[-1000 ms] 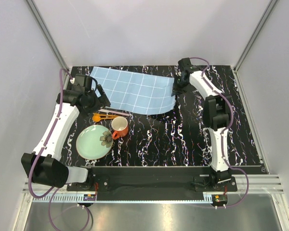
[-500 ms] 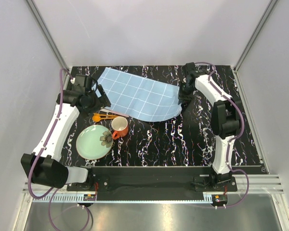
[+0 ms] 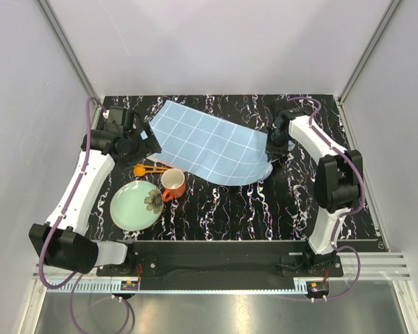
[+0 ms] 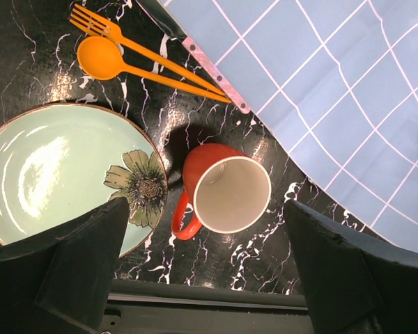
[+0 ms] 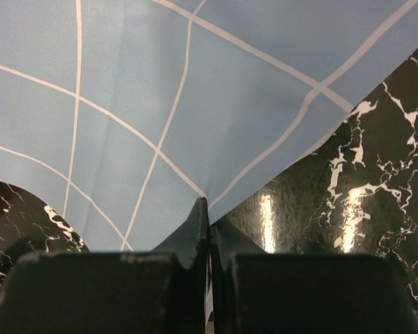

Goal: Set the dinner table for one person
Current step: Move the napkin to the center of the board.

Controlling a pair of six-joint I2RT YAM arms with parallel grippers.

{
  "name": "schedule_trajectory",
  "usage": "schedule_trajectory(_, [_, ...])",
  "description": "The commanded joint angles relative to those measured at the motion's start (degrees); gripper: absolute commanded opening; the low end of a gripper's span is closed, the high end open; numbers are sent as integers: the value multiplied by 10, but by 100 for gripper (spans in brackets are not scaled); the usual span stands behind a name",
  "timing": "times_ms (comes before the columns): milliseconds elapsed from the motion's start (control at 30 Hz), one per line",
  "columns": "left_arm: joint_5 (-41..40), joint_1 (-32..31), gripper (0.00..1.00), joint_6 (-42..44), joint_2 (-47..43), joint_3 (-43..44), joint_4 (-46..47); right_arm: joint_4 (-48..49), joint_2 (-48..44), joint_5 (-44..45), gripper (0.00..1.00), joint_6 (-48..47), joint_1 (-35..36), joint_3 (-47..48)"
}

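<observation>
The glossy black rectangular counter (image 3: pixel 265 209) with white marble-like veins spans the floor of the white-walled enclosure, directly ahead of both arm bases, and carries every other item.

A light blue rectangular fabric placemat (image 3: pixel 209 142) with a white grid lies skewed across the far middle of the counter. Its left end is near the left tool (image 3: pixel 145 142), and its right near corner is at the right tool (image 3: pixel 270 156).

In the right wrist view the right tool (image 5: pixel 207 209) has its fingers (image 5: pixel 191 233) pressed together on the edge of the placemat (image 5: pixel 160 104). The cloth fans upward from that pinch, with bare counter (image 5: pixel 348 174) to the right.

In the left wrist view the fingers (image 4: pixel 90 257) of the left tool stand wide apart with nothing between them, above the near-left group of tableware.

That group holds a pale green round plate (image 4: pixel 56 174) with a flower motif at its right side. An orange-red mug (image 4: pixel 230 195) with a pale interior stands upright just beside the plate, its handle pointing toward the arm bases.

Beyond them an orange plastic fork (image 4: pixel 125 38) and an orange plastic spoon (image 4: pixel 101 57) lie side by side, their handles converging at the border of the placemat (image 4: pixel 320 83). A slim utensil (image 4: pixel 216 66) with a pink speckled handle and dark, shiny blade lies along that same border.
</observation>
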Motion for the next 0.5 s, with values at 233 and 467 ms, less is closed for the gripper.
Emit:
schedule_trajectory(233, [-13,-9,99,13,-10,34,9,-36,-78,49,0,28,2,-70])
schedule_trajectory(467, [-13,-12,99,14,-3,52,4,-40,-29,80,0,36,-27,-15])
